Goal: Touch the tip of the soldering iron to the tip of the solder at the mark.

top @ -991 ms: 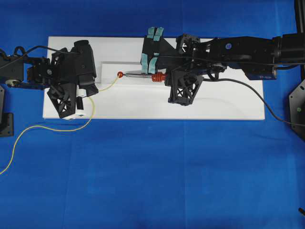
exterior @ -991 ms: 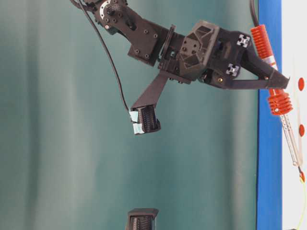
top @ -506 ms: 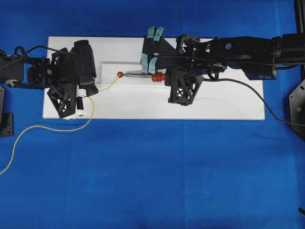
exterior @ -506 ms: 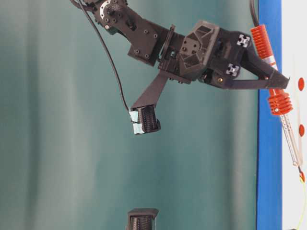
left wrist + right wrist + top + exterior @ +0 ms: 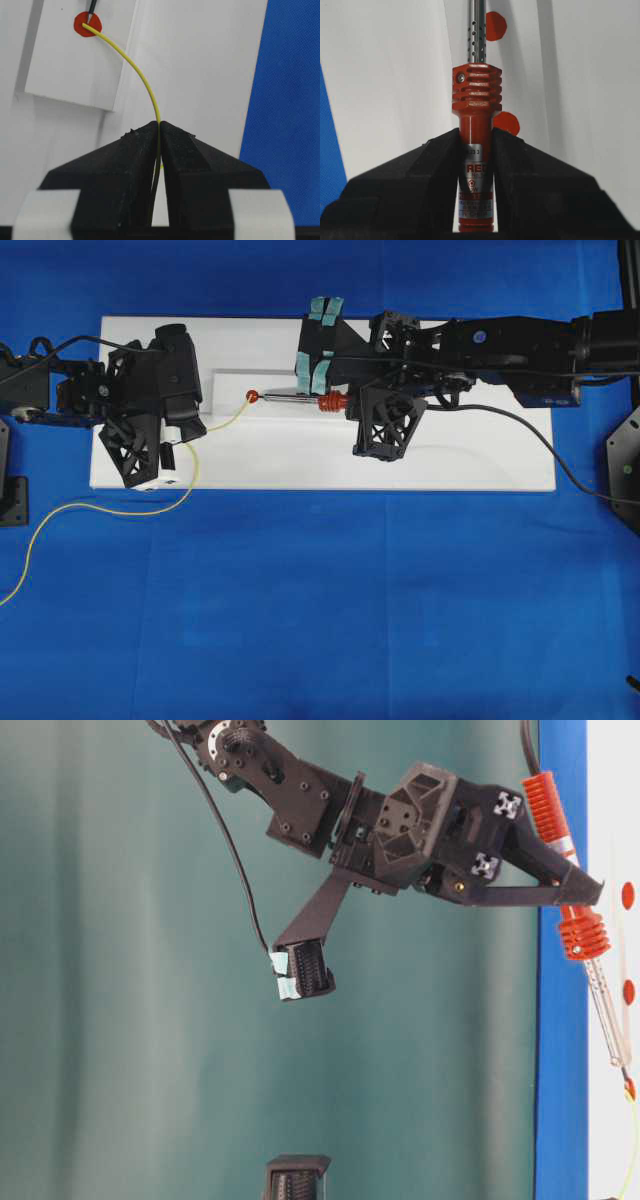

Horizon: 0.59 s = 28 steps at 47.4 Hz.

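While I watch from overhead, the left hand (image 5: 172, 452) pinches the solder (image 5: 110, 510) and the right hand (image 5: 352, 403) grips the soldering iron (image 5: 300, 397), both tips meeting at the red mark (image 5: 253, 396) on the white board (image 5: 480, 465). At table level, the iron slants down from the right hand toward the mark, its dark tip at the yellow wire's end. From the left wrist, jaws are closed on the solder, whose end lies on the mark beside the iron's point. From the right wrist, jaws clamp the red handle. I judge the touch made; next I need only hold steady. No containers are on the bench.
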Tool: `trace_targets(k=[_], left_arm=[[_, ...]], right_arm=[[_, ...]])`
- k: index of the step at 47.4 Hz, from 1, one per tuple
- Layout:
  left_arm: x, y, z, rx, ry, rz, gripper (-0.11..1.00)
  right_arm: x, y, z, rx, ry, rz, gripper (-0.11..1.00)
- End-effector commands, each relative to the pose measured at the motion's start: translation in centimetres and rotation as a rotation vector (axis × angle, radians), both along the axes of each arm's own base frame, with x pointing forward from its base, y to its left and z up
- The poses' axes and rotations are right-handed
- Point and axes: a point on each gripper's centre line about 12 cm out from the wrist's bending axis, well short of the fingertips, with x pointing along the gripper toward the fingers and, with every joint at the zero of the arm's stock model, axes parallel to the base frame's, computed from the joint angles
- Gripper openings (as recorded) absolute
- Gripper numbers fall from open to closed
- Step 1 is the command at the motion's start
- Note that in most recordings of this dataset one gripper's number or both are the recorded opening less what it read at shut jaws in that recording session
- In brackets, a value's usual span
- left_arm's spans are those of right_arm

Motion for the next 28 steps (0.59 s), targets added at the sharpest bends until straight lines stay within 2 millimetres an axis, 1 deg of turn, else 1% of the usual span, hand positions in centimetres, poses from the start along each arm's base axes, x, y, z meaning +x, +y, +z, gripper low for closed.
trace_targets(k=[1,28], left_arm=[[0.5,0.1,0.82,0.005,-0.027,-0.001,0.03],[0.54,0.1,1.07,0.007,-0.036,-0.002,0.03]], right_arm=[[0.57,-0.05,1.35,-0.009,-0.039,0.003,0.06],[0.53,-0.04,1.3,-0.008,-0.038,0.002,0.06]])
